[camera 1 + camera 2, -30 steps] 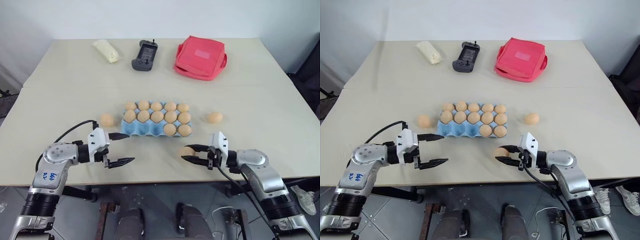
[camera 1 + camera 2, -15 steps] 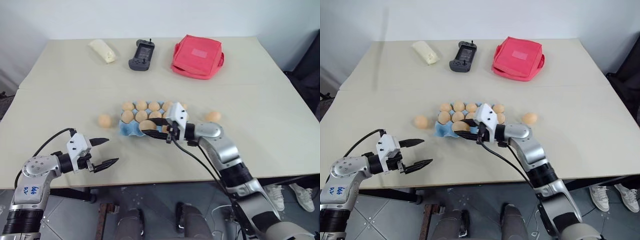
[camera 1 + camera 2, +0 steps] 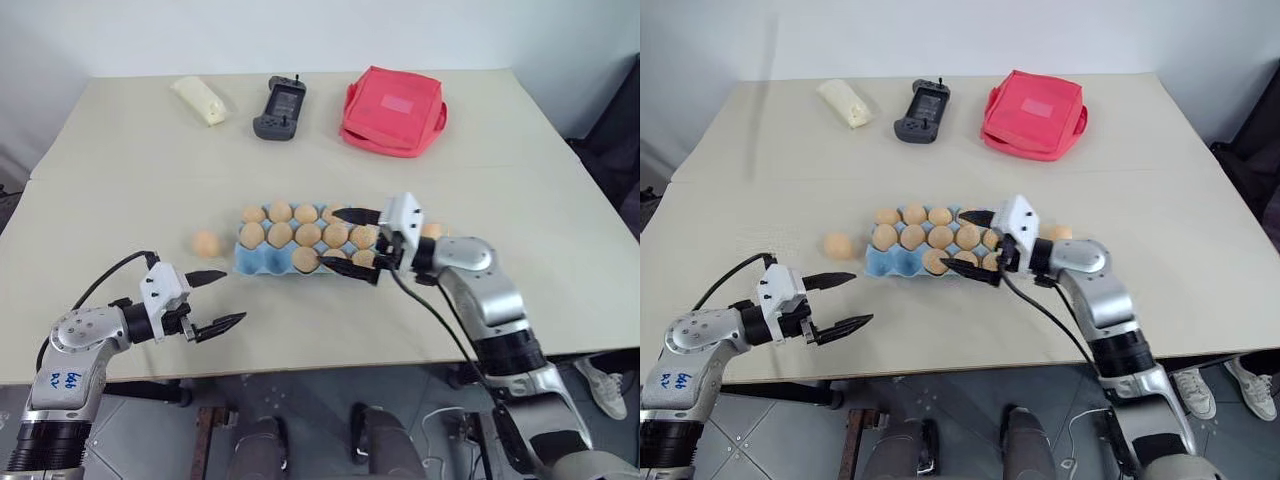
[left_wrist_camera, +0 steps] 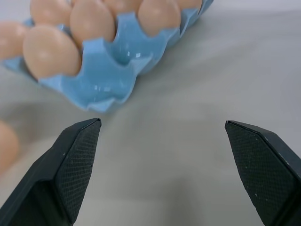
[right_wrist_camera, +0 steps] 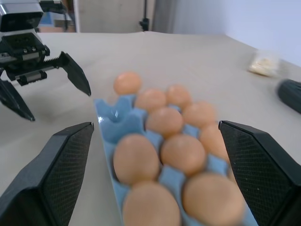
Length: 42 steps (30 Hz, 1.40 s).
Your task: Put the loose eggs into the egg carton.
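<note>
Having just dropped its egg (image 3: 305, 258) into the egg carton (image 3: 262, 262), the right gripper (image 3: 349, 243) is hovering there open-jawed, the left gripper (image 3: 212, 299) idling empty and open, two loose eggs (image 3: 206, 243) remaining.

Loose egg (image 3: 432, 231) behind right pincer (image 3: 352, 243)

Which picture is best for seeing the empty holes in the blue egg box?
The left eye view: it looks down on the whole egg carton, so you can see the two empty cups at its near-left corner. The right eye view shows much the same. The left wrist view shows just that empty corner. The right wrist view looks low across the eggs.
</note>
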{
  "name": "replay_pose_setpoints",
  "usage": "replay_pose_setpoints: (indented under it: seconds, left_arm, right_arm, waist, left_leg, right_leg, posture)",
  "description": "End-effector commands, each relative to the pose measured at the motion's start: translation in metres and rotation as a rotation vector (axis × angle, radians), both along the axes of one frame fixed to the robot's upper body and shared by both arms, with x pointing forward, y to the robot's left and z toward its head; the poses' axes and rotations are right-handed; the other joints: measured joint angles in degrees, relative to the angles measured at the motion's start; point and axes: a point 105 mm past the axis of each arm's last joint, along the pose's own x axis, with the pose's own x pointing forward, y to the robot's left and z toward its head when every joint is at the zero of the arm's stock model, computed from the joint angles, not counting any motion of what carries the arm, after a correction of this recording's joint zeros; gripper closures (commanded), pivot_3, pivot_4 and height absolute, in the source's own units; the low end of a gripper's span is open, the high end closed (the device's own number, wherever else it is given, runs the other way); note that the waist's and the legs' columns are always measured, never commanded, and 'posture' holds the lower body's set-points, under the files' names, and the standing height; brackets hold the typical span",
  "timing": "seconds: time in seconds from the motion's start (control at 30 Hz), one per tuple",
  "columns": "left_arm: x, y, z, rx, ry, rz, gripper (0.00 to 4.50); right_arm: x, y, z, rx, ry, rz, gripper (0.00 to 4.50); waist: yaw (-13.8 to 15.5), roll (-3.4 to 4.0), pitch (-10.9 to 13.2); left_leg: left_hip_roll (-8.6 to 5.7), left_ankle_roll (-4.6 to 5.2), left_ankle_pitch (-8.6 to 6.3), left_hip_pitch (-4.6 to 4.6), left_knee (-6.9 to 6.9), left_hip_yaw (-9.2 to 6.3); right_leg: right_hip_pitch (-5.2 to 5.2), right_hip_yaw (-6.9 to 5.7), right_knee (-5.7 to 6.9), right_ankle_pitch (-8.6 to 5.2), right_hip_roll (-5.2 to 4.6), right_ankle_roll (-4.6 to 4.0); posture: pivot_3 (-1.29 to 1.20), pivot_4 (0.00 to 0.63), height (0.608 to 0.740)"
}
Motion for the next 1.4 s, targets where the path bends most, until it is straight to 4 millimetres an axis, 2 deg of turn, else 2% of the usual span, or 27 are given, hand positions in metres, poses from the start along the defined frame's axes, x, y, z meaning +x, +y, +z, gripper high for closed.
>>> replay_pose_setpoints:
  seconds: [0.03,0.27,0.4,0.5,0.67,0.8,0.9,1.03,1.17,1.2,1.23,1.4]
  left_arm:
    - [0.002,-0.022,0.011,-0.017,-0.037,-0.092,0.0]
    - [0.012,-0.053,0.023,-0.044,-0.073,-0.203,0.0]
    - [0.015,-0.06,0.026,-0.07,-0.054,-0.233,0.0]
    - [0.018,-0.061,0.027,-0.071,-0.057,-0.235,0.0]
    - [0.021,-0.058,0.03,-0.065,-0.083,-0.215,0.0]
    - [0.021,-0.055,0.031,-0.062,-0.098,-0.201,0.0]
    - [0.02,-0.055,0.032,-0.067,-0.099,-0.196,0.0]
    - [0.016,-0.051,0.03,-0.065,-0.096,-0.18,0.0]
    - [0.013,-0.046,0.03,-0.065,-0.096,-0.154,0.0]
    - [0.013,-0.044,0.03,-0.064,-0.097,-0.144,0.0]
    - [0.012,-0.042,0.03,-0.064,-0.097,-0.138,0.0]
    - [0.012,-0.027,0.031,-0.074,-0.111,-0.074,0.0]
  right_arm:
    - [-0.011,-0.043,0.007,0.025,-0.017,-0.107,0.02]
    - [-0.022,-0.129,-0.021,0.047,0.044,-0.437,0.02]
    - [-0.022,-0.16,-0.043,0.049,0.076,-0.578,0.02]
    - [-0.014,-0.168,-0.05,0.046,0.079,-0.639,0.02]
    - [0.009,-0.159,-0.046,0.026,0.086,-0.639,0.02]
    - [0.046,-0.143,-0.038,-0.019,0.093,-0.634,0.02]
    - [0.064,-0.129,-0.033,0.001,0.118,-0.606,0.02]
    - [0.082,-0.113,-0.04,-0.033,0.185,-0.576,0.02]
    - [0.085,-0.105,-0.052,-0.069,0.223,-0.526,0.02]
    - [0.084,-0.103,-0.052,-0.064,0.223,-0.511,0.4]
    - [0.085,-0.101,-0.052,-0.06,0.221,-0.503,0.59]
    - [0.073,-0.078,-0.025,0.011,0.119,-0.345,2.24]
  waist:
    - [0.32,-0.01,-0.01]
    - [0.8,-0.01,-0.01]
    - [0.61,-0.01,-0.01]
    - [0.29,-0.01,-0.01]
    - [-0.65,0.0,0.0]
    - [-0.91,0.01,0.0]
    - [-0.61,0.01,0.01]
    - [-0.36,0.01,0.01]
    - [-0.19,0.01,0.01]
    - [-0.25,0.01,0.0]
    - [-0.31,0.02,0.01]
    - [-0.77,0.04,0.02]
  left_leg:
    - [0.0,0.01,-0.01,0.01,0.02,0.01]
    - [0.04,0.04,-0.02,0.06,0.11,0.14]
    - [0.11,0.04,-0.01,0.09,0.26,0.2]
    - [0.14,0.08,0.01,0.11,0.39,0.2]
    - [0.17,0.11,0.04,0.12,0.54,0.2]
    - [0.27,0.1,0.07,0.14,0.62,0.23]
    - [0.31,0.03,0.13,0.12,0.6,0.2]
    - [0.36,-0.04,0.1,0.06,0.58,0.23]
    - [0.36,-0.04,0.08,-0.02,0.58,0.28]
    - [0.36,-0.04,0.08,-0.03,0.58,0.27]
    - [0.36,-0.03,0.06,-0.03,0.58,0.29]
    - [0.48,-0.05,0.06,0.01,0.58,0.36]
  right_leg:
    - [0.03,0.0,-0.09,0.0,0.0,0.0]
    - [0.03,0.03,-0.22,0.02,0.07,-0.07]
    - [0.04,0.08,-0.14,0.06,0.14,-0.13]
    - [0.1,0.08,-0.13,0.11,0.16,-0.18]
    - [0.1,0.18,-0.03,0.18,0.16,-0.21]
    - [0.06,0.2,0.04,0.24,0.24,-0.31]
    - [0.03,0.16,0.15,0.22,0.27,-0.37]
    - [-0.03,0.12,0.15,0.2,0.31,-0.4]
    - [-0.06,0.06,0.08,0.2,0.28,-0.39]
    - [-0.06,0.03,0.07,0.2,0.27,-0.39]
    - [-0.06,0.03,0.06,0.21,0.26,-0.39]
    - [-0.1,0.05,0.1,0.21,0.32,-0.38]
  posture:
    - [0.0,0.15,0.74]
    - [0.0,0.15,0.74]
    - [0.0,0.15,0.74]
    - [0.0,0.15,0.74]
    - [0.0,0.15,0.74]
    - [0.0,0.15,0.74]
    - [0.0,0.15,0.74]
    - [0.0,0.15,0.74]
    - [0.0,0.15,0.74]
    - [0.0,0.15,0.74]
    - [0.0,0.15,0.74]
    - [0.0,0.15,0.74]
